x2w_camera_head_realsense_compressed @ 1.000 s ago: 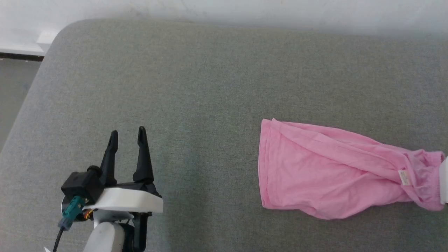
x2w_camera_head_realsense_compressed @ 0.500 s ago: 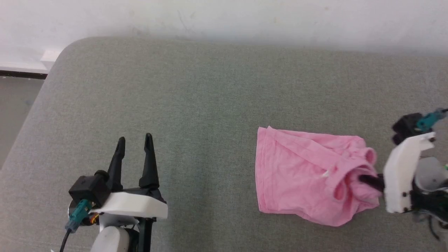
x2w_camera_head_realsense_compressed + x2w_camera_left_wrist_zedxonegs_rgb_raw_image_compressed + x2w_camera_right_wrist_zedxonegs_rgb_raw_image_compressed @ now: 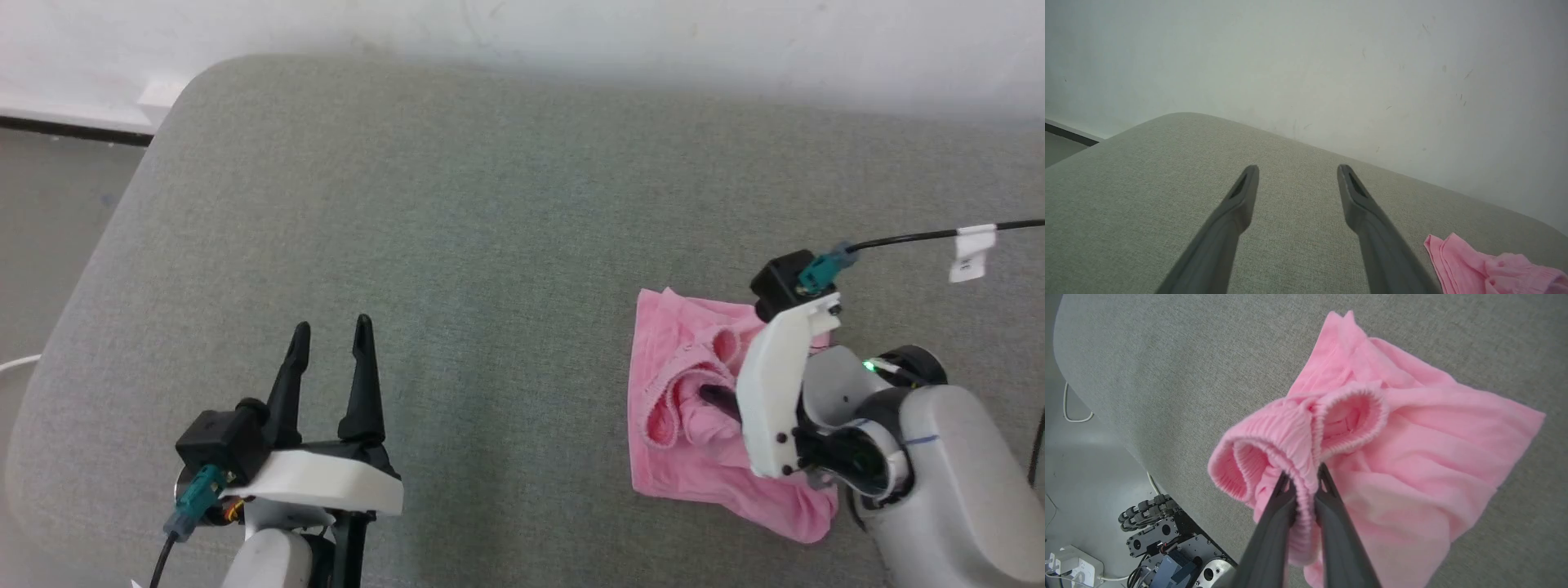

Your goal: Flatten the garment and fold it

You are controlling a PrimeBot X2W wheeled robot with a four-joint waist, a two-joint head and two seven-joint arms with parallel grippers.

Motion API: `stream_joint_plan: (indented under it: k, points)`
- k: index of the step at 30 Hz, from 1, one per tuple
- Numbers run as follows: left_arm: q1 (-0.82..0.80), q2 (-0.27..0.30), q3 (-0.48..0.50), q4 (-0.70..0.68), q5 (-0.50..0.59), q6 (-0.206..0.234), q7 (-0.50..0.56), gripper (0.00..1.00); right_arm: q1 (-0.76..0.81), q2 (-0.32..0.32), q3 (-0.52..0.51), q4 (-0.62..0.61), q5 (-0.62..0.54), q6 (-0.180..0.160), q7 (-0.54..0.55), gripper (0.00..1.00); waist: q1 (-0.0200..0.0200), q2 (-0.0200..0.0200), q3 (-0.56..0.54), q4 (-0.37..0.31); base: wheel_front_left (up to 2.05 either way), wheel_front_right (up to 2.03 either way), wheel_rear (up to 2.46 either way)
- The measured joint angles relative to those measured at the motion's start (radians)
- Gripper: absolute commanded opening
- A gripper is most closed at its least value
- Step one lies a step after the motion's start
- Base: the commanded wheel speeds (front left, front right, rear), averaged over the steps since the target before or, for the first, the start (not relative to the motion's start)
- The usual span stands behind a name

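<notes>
the garment point(image 3: 686, 457) lies bunched on the right part of the grey cushion point(image 3: 490, 204), well apart from the left gripper point(image 3: 331, 331). its lower layer is spread flat on the weave, with 1 straight folded edge facing the robot's left. the gathered waistband point(image 3: 1294, 445) is lifted and curled into 2 open loops above that layer.

the right gripper point(image 3: 1304, 478) is clenched on the waistband. in the right wrist view its 2 dark fingers point(image 3: 1274, 526) stand almost together with a ridge of ribbed pink elastic pinched between them, and the loops bulge out past the tips. in the head view the right arm's white bracket and pale forearm sit over the garment's right side and hide part of it, and 1 dark finger pokes into the folds. a black cable point(image 3: 906, 238) carrying a small white tag point(image 3: 973, 253) runs off to the right from the wrist.

the left gripper hangs at the lower left over bare cushion, its fingers released and spread apart with nothing between them. the left wrist view shows both tips over the grey weave, the pale wall point(image 3: 1331, 61) beyond, and a pink corner of the garment at the lower right edge. the cushion's rounded corner is at the upper left of the head view, with floor point(image 3: 49, 212) beside it.
</notes>
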Motion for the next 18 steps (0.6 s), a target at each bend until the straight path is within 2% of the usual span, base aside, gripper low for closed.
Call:
stream_joint_plan:
  k: [8,9,10,14,18]
  points:
    - [-0.001,-0.010,0.006,0.004,0.000,-0.009,0.000,1.00,-0.039,0.014,0.070,0.167,-0.111,0.000,-0.119,0.00,0.0001,0.0000,0.024,0.025,0.00,0.00,0.00]
    - [-0.001,-0.011,0.008,0.006,0.000,-0.009,0.000,1.00,-0.045,0.013,0.084,0.180,-0.116,0.000,-0.131,0.27,0.0001,0.0000,0.025,0.024,0.00,0.00,0.00]
    - [-0.001,-0.012,0.010,0.008,0.000,-0.010,0.000,1.00,-0.051,0.011,0.102,0.189,-0.118,0.000,-0.140,1.00,0.0001,0.0000,0.024,0.023,0.00,0.00,0.00]
    - [-0.002,-0.014,0.017,0.019,0.000,-0.019,0.000,1.00,-0.075,-0.006,0.156,0.187,-0.109,0.000,-0.171,1.00,0.0001,0.0000,0.016,0.012,0.00,0.00,0.00]
    - [-0.002,-0.014,0.024,0.024,0.001,-0.026,0.000,1.00,-0.102,-0.042,0.183,0.116,-0.057,0.000,-0.170,1.00,0.0000,0.0000,0.000,-0.003,0.00,0.00,0.00]
